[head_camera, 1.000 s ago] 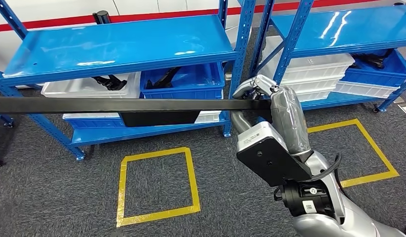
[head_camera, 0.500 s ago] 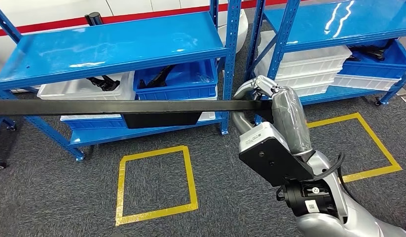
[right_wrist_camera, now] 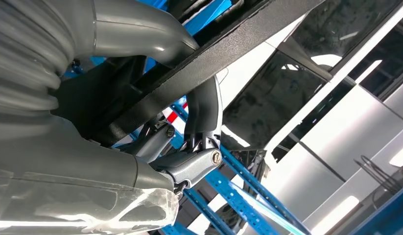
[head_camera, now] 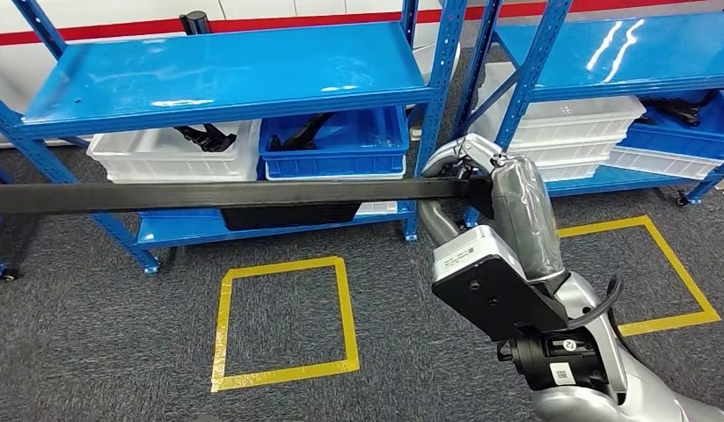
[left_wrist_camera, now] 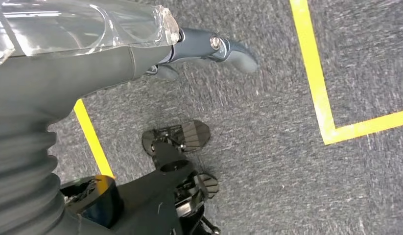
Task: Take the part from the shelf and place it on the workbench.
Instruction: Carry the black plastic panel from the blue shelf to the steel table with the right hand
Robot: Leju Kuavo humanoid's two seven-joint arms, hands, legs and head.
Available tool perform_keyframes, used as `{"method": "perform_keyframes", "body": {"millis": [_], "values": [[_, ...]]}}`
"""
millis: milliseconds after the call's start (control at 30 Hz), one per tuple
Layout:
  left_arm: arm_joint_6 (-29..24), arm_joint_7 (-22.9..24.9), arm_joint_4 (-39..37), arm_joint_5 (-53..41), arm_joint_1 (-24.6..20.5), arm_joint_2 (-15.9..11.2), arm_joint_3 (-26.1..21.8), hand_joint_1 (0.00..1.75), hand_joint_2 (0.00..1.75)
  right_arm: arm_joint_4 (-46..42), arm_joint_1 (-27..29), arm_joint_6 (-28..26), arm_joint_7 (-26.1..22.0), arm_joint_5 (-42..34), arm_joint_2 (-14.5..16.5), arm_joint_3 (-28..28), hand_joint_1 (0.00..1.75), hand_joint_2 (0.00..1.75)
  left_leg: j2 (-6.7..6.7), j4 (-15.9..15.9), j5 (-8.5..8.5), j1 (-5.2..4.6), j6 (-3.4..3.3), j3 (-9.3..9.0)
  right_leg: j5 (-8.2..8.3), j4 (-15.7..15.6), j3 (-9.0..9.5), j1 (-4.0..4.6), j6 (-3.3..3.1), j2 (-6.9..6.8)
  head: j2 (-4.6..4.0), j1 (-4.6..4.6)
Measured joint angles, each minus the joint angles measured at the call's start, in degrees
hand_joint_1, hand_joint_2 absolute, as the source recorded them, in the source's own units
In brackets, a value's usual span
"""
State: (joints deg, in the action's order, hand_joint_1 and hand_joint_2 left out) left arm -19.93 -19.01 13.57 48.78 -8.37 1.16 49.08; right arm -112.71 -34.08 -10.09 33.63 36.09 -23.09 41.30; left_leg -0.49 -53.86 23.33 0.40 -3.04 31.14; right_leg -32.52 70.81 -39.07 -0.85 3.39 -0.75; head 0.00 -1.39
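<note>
At centre-right of the head view, the right hand (head_camera: 464,167) grips one end of the part (head_camera: 208,195), a long black bar reaching toward 9 o'clock, level, in front of the blue shelf (head_camera: 226,75). Near 6 o'clock lies a yellow floor square (head_camera: 283,321). Over grey carpet the left hand (left_wrist_camera: 209,49) hangs with nothing in it, fingers loosely extended.

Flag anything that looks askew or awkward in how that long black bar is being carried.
The long black bar is gripped by the right hand at one end only, so nearly all its length juts out sideways unsupported, across the front of the blue shelf. It sits roughly level, not sagging. The left hand hangs over the carpet, holding nothing.
</note>
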Motion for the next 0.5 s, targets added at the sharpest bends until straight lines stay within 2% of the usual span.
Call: {"method": "perform_keyframes", "body": {"millis": [33, 67, 100, 167, 200, 233, 333, 433, 467, 500], "values": [[0.03, 0.09, 0.0, -0.05, 0.11, 0.02, 0.02, 0.0, 1.75, -0.1, 0.11, 0.14, 0.1, 0.08, -0.18, 0.0, 1.75, 1.75, -0.34, -0.04, -0.01, 0.03, 0.0, 0.01, 0.05, 1.21, -0.5, -0.04, 0.07, 0.01, 0.0, -0.01], [0.04, 0.16, 0.0, -0.13, 0.22, 0.04, 0.03, 0.0, 1.75, -0.24, 0.18, 0.29, 0.22, 0.2, -0.37, 0.0, 1.75, 1.75, -0.74, -0.12, -0.02, 0.09, 0.02, 0.0, 1.22, -0.02, 0.17, -0.13, 0.1, 0.08, 0.0, -0.01], [0.06, 0.21, 0.0, -0.22, 0.28, 0.08, 0.05, 0.0, 1.75, -0.45, 0.22, 0.44, 0.34, 0.33, -0.55, -0.02, 1.75, 1.75, -1.2, -0.24, 0.01, 0.15, 0.09, 0.0, 3.12, -3.28, 1.83, -0.28, 0.12, 0.4, 0.0, -0.01], [0.05, 0.23, 0.0, -0.31, 0.22, 0.14, 0.07, 0.0, 1.75, -0.99, 0.24, 0.71, 0.51, 0.56, -0.84, -0.09, 1.75, 1.75, -2.12, -0.68, 0.13, 0.15, 0.48, 0.24, 6.23, -11.28, 5.73, -0.67, 0.08, 2.29, 0.0, -0.01], [0.03, 0.15, 0.0, -0.31, 0.14, 0.16, 0.08, 0.0, 1.75, -1.27, 0.33, 0.85, 0.54, 0.66, -0.99, -0.16, 1.75, 1.75, -2.55, -0.87, 0.12, 0.1, 0.82, 0.5, 6.88, -13.78, 6.87, -0.76, 0.0, 3.12, 0.0, 0.0], [-0.03, 0.02, 0.0, -0.26, 0.08, 0.17, 0.08, 0.0, 1.75, -1.5, 0.45, 0.94, 0.53, 0.79, -1.11, -0.21, 1.75, 1.75, -2.97, -0.97, 0.05, 0.05, 1.19, 0.82, 6.95, -14.94, 7.32, -0.76, -0.16, 3.61, 0.0, 0.01], [-0.39, -0.59, 0.0, 0.03, 0.14, 0.13, 0.08, 0.0, 1.75, -2.02, 0.71, 1.04, 0.23, 1.13, -1.32, -0.28, 1.75, 1.75, -3.97, -0.88, -0.35, 0.22, 2.05, 1.43, 7.15, -15.13, 7.12, -0.58, -0.98, 2.71, -0.01, -0.01], [-0.53, -0.78, 0.0, 0.18, 0.14, 0.05, 0.08, 0.0, 1.75, -2.11, 0.69, 1.04, 0.08, 1.19, -1.34, -0.29, 1.75, 1.75, -4.13, -0.92, -0.36, 0.28, 2.21, 1.54, 7.31, -15.28, 7.07, -0.68, -1.27, 2.34, -0.01, -0.02], [-0.62, -1.03, 0.01, 0.33, 0.03, 0.03, 0.08, 0.0, 1.75, -2.15, 0.62, 1.04, -0.19, 1.15, -1.34, -0.31, 1.75, 1.75, -3.41, -2.42, 0.64, 0.29, 2.38, 2.21, 7.36, -15.32, 7.06, -0.72, -1.46, 2.03, -0.01, 0.12], [-0.75, -1.37, 0.01, 0.52, -0.23, 0.01, 0.07, 0.0, 1.75, -2.2, 0.49, 1.04, -0.57, 1.1, -1.34, -0.31, 1.75, 1.75, -2.5, -6.94, 2.82, 0.34, 2.65, 4.25, 7.39, -15.37, 7.05, -0.7, -1.69, 1.33, 0.0, 0.27]]}}
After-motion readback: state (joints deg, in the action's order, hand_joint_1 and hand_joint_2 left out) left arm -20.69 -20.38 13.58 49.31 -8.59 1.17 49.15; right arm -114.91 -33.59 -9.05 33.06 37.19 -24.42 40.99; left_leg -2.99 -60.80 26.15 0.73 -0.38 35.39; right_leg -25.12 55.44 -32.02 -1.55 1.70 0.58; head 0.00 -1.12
